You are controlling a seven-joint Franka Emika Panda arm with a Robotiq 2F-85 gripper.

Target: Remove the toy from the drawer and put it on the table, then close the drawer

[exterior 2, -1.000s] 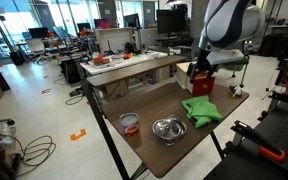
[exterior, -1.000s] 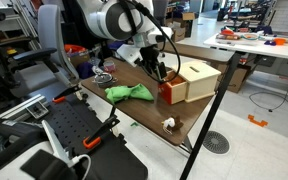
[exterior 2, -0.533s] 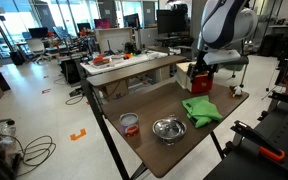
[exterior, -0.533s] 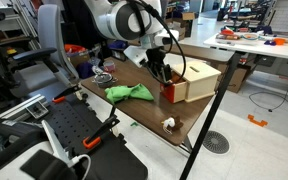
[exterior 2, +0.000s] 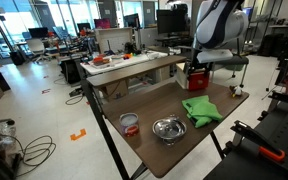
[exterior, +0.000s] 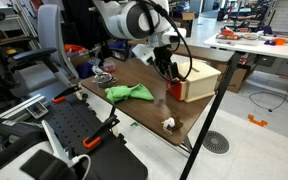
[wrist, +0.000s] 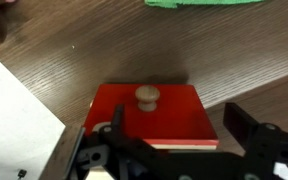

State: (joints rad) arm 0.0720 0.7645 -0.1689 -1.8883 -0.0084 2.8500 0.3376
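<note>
The small whitish toy [exterior: 168, 123] lies on the dark wooden table [exterior: 196, 113] near its front edge, away from the box. The light wooden box [exterior: 199, 79] has its orange-red drawer front [exterior: 174, 90] close against it; whether it is fully in I cannot tell. In the wrist view the drawer front [wrist: 159, 115] with its round wooden knob [wrist: 147, 97] fills the middle. My gripper [wrist: 174, 118] is open and empty, its fingers spread on either side of the drawer front. It hangs over the box in both exterior views [exterior: 169, 70] [exterior 2: 197, 70].
A bright green soft item [exterior: 129, 93] lies on the table left of the box and also shows in an exterior view [exterior 2: 201, 110]. A metal bowl [exterior 2: 168, 128] and a small reddish can [exterior 2: 130, 122] stand at the table's far end. White desks and chairs surround the table.
My gripper has moved toward the box, and the red drawer front has slid in closer to the box. The toy has stayed on the table.
</note>
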